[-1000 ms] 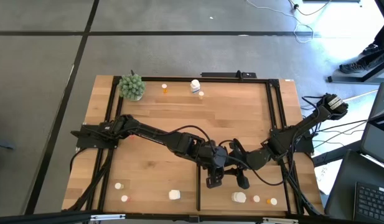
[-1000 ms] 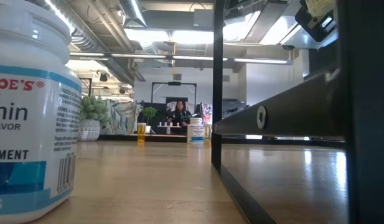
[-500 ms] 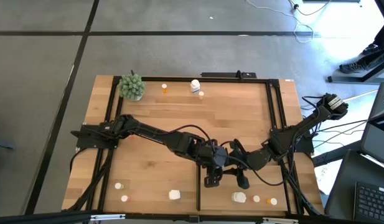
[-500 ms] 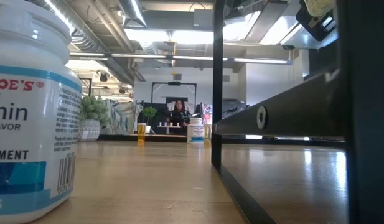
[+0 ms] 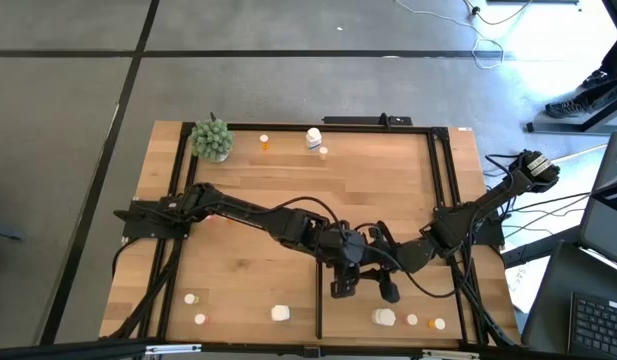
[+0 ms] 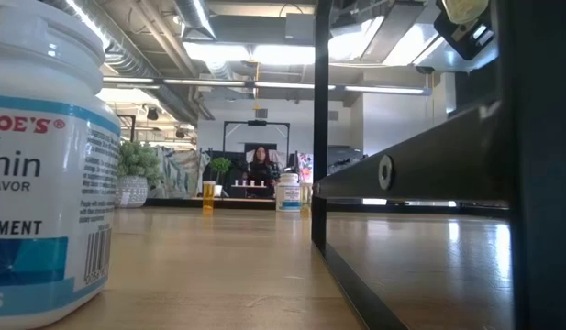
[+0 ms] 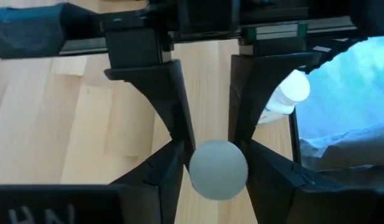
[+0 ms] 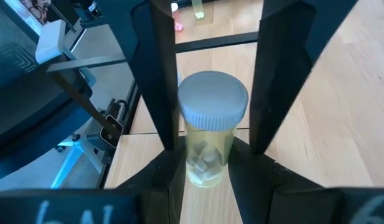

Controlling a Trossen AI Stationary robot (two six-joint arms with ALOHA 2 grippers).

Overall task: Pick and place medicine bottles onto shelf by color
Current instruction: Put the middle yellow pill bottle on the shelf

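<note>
Little is changing over the last second; the left gripper (image 7: pixel 207 134) is still grasping a white-capped bottle (image 7: pixel 218 169) and the right gripper (image 8: pixel 210 134) a clear-yellow bottle (image 8: pixel 207 130), both hovering mid-table (image 5: pixel 388 190), so no placement is happening yet.

Light-wood table (image 5: pixel 288 185) with scattered medicine bottles (image 5: pixel 280 313), a green plant ball (image 5: pixel 212 139), black frame bars (image 5: pixel 319 312).

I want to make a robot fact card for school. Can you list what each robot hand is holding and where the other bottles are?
left gripper: shut on white-capped bottle
right gripper: shut on clear bottle with white cap
where grippers are: close together, near the table's front middle
far edge: plant, orange bottle, white bottle
front edge: several small bottles
</note>
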